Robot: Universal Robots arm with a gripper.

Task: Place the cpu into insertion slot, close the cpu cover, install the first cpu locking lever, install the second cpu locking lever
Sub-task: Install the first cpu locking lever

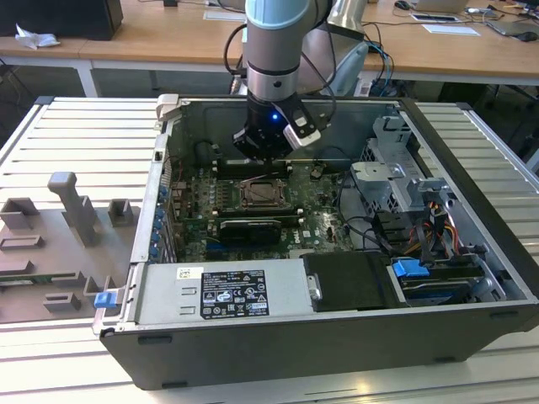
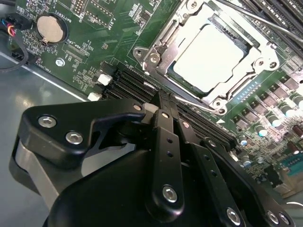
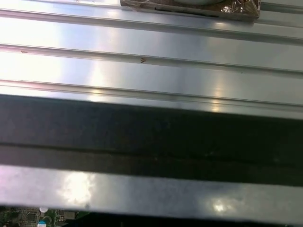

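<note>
In the second wrist view the black claw (image 2: 158, 101) fills the foreground, its fingers drawn together to a narrow tip and holding nothing. Past that tip, toward one o'clock, the cpu (image 2: 213, 54) lies flat in the insertion slot (image 2: 156, 56) on the green circuit board (image 2: 94, 28), the cpu cover (image 2: 187, 21) framing it. In the exterior view the claw (image 1: 268, 156) hangs just over the socket inside the open computer case (image 1: 278, 337) on the ribbed tabletop (image 1: 76, 126)

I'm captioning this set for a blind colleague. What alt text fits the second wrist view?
The cpu, a pale square chip, sits in the insertion slot on a green circuit board, with the silver cpu cover framing it. The black gripper fills the foreground, its tips beside the socket's edge.
</note>
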